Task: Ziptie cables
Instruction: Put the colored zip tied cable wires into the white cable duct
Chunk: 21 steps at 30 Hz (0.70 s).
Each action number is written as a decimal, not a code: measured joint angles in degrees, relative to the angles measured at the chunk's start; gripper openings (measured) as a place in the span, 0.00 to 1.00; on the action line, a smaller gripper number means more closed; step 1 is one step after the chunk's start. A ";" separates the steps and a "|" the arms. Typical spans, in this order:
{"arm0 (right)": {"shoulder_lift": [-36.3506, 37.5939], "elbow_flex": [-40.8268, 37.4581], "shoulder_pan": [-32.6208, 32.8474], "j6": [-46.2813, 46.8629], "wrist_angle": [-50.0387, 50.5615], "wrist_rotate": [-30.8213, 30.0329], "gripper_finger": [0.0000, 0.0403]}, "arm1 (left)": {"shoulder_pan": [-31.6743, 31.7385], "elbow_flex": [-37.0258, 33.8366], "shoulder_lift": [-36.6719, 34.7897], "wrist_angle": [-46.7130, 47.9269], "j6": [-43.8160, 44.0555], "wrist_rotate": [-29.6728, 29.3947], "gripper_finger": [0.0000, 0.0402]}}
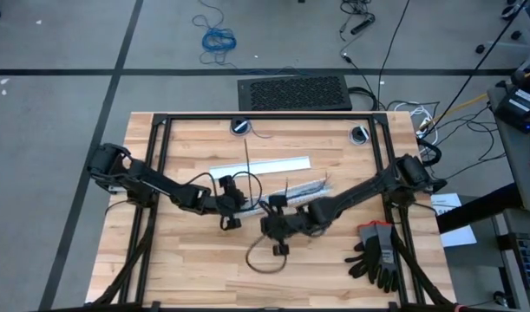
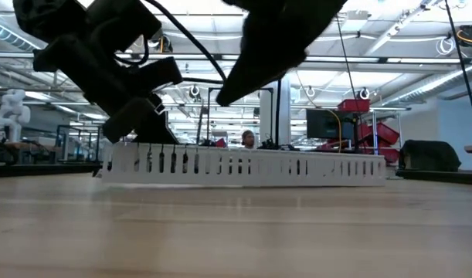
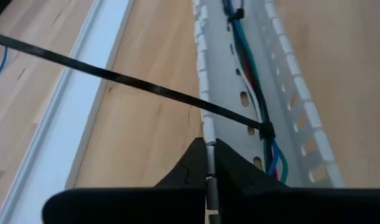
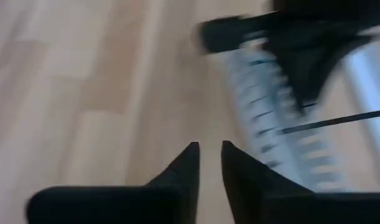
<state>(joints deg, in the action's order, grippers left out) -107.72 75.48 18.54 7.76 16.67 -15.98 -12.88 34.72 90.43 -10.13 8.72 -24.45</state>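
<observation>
Wooden table (image 1: pixel 204 260): left claw (image 3: pixel 208 163) pinching slotted tray (image 3: pixel 239 93).

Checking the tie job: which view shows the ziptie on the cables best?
The left wrist view: the ziptie wraps the cables in the slotted tray. The high view shows a thin line; the right wrist view a blurred piece; the low view nothing.

Thin coloured cables (image 3: pixel 255 93) lie bundled; black ziptie (image 3: pixel 134 84) cinched around them.
</observation>
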 joint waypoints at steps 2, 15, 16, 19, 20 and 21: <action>0.00 0.00 -2.60 -1.94 -1.79 -0.09 0.07 | -0.37 0.00 0.33 0.08 -0.05 -0.20 0.02; -7.04 0.00 -12.92 -2.20 -11.09 15.72 0.00 | -5.31 0.25 3.15 0.43 -10.51 -3.43 0.01; -7.88 0.00 -13.00 -2.04 -12.00 15.77 0.00 | -5.74 0.28 4.31 -0.09 -10.82 -3.62 0.01; -9.22 0.00 -13.25 -2.21 -14.06 15.86 0.00 | -7.01 0.39 7.55 -1.19 -11.77 -5.37 0.01; -9.40 0.00 -13.28 -2.28 -14.92 15.89 0.00 | -7.68 0.44 8.76 -2.03 -12.30 -6.36 0.01; -9.42 0.00 -13.28 -2.43 -15.07 15.91 0.00 | -8.15 0.61 9.73 -2.61 -12.58 -7.03 0.01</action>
<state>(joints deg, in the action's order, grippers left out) -117.14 75.48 5.26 5.34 1.61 -0.08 -21.03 35.33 100.16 -12.74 -3.86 -31.48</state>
